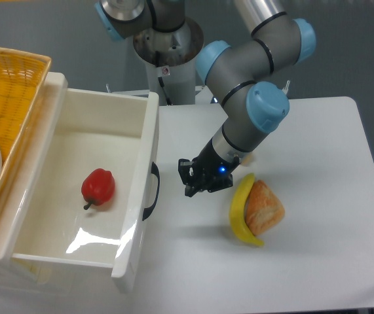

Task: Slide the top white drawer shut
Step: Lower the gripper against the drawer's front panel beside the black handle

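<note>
Camera: claw [195,181], spread unclear, near top white drawer [149,157] handle; banana [239,212] and bread [264,208] beside

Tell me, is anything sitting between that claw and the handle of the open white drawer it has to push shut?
Nothing visible is. The gripper hangs just right of the dark handle on the top white drawer, with only bare table between them. The banana and bread lie on the gripper's far side, away from the drawer.

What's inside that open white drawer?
A red pepper-like toy lies on the floor of the top white drawer. Nothing else shows inside, though the near front wall hides a strip of the floor.
</note>
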`<state>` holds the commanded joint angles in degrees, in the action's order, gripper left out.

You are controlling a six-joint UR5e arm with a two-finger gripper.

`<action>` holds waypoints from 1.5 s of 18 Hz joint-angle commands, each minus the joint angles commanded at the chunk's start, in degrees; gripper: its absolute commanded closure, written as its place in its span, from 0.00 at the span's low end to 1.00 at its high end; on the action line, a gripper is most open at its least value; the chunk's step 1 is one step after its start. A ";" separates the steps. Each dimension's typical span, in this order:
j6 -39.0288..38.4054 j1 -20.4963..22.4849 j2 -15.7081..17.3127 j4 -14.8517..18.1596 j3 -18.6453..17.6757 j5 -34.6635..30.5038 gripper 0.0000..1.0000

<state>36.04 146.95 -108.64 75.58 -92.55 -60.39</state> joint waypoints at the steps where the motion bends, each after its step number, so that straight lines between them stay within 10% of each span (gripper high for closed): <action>1: 0.00 -0.09 0.09 0.26 0.00 0.53 0.89; 27: 0.00 -4.04 2.02 4.66 0.00 3.87 0.90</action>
<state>36.04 142.91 -106.61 80.24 -92.55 -56.51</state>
